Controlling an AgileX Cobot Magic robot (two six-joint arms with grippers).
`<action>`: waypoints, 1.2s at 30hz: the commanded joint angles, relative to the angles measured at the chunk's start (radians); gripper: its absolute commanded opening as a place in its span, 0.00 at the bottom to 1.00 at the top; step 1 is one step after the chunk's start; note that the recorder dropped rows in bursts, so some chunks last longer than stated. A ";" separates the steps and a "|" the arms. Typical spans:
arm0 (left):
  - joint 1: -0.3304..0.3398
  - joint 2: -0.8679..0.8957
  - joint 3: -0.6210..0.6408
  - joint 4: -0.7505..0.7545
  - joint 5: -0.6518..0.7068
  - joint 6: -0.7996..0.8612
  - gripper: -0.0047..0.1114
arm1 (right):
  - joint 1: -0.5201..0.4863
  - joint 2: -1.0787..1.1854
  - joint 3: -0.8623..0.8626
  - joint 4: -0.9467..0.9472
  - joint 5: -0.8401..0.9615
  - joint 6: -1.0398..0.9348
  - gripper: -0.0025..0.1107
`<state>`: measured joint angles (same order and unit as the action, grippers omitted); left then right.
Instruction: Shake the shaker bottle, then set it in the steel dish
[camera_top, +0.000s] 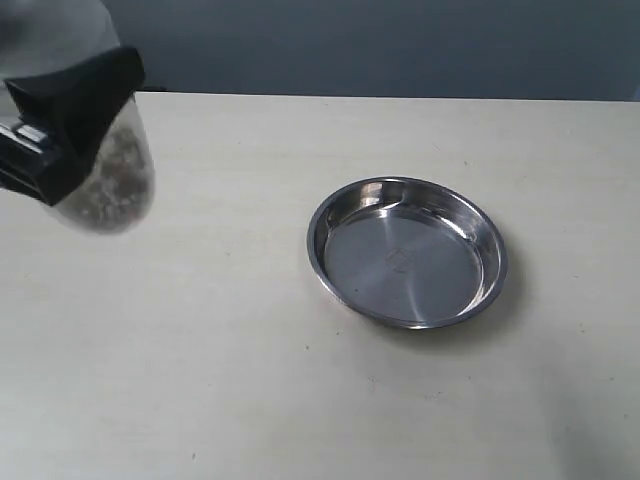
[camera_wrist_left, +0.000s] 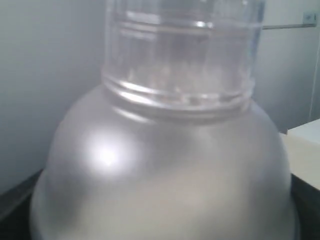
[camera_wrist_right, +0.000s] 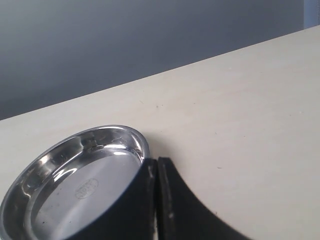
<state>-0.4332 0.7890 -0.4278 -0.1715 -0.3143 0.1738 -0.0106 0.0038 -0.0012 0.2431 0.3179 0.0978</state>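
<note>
Left claw (camera_top: 80, 115) grips the bottle (camera_top: 118, 190) up in the air, well apart from the dish (camera_top: 408, 252). Shake too hard and it could slip onto the counter (camera_top: 250, 380). Right claw (camera_wrist_right: 157, 200) is clenched, empty.

The left gripper (camera_top: 95, 90) shows a blocky matte-black finger (camera_top: 70, 120) with a small pale metal fitting (camera_top: 28, 133) near its base, while the right gripper (camera_wrist_right: 156, 167) has two smooth black fingers (camera_wrist_right: 180, 210) with outward-curving edges.
</note>
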 joint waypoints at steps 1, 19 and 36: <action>0.063 0.141 0.148 -0.303 -0.001 0.049 0.04 | 0.000 -0.004 0.001 -0.006 -0.010 -0.006 0.02; 0.059 0.010 0.029 -0.064 -0.028 0.176 0.04 | 0.000 -0.004 0.001 0.001 -0.010 -0.006 0.02; 0.085 0.123 0.123 0.227 -0.114 -0.357 0.04 | 0.002 -0.004 0.001 0.002 -0.010 -0.006 0.02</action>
<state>-0.3262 0.9075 -0.2919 -0.1911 -0.3537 -0.0647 -0.0106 0.0038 -0.0012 0.2451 0.3179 0.0978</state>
